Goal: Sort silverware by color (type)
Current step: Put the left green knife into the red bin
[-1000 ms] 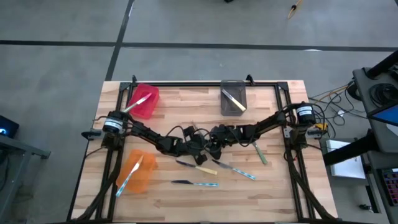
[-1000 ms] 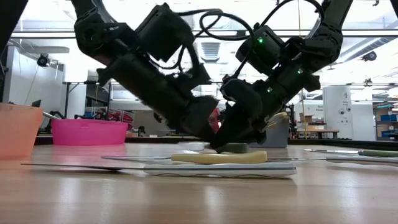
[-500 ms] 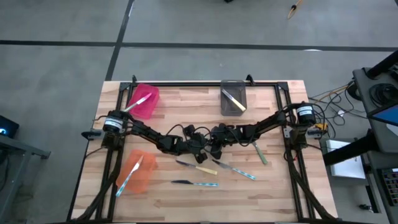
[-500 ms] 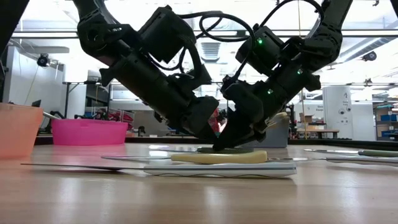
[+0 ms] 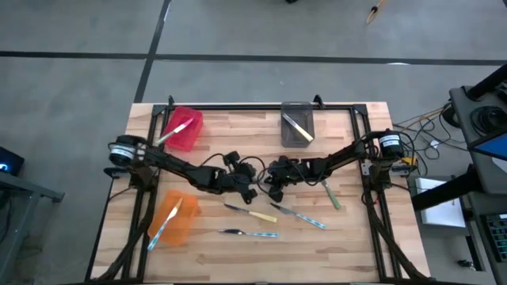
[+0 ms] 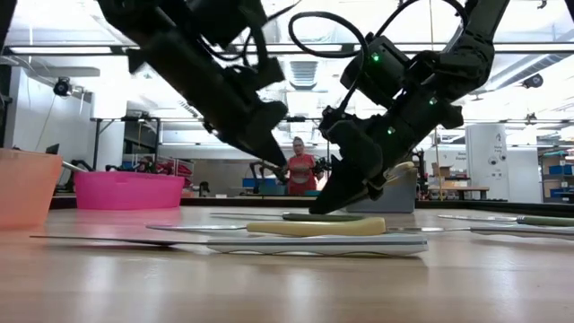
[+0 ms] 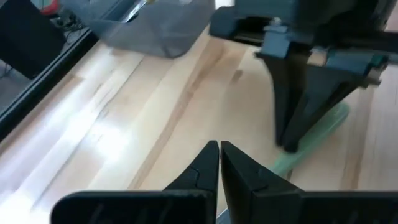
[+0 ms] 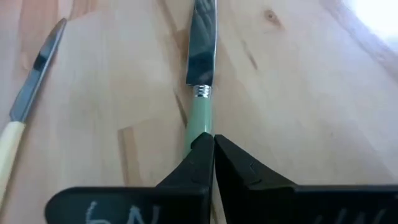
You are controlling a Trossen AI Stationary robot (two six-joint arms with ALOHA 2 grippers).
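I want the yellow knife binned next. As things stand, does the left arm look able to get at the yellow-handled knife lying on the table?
Probably yes. The left gripper hangs shut just beside the yellow-handled knife, with bare wood between them; the right gripper is shut empty over the green-handled knife, off to the side.

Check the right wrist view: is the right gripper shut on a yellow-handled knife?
No, the right gripper is shut empty over the green-handled knife; the yellow-handled knife lies untouched beside it.

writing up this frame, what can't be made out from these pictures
- Right gripper shut empty over the green-handled metal knife: right wrist view, the fingers hide the handle's rear.
- Same knife in the high view: hidden under the gripper.
- Contents of the pink plastic bin: low view, its wall hides them.
- Left gripper, shut: left wrist view, its arm is cut off by the bottom edge.
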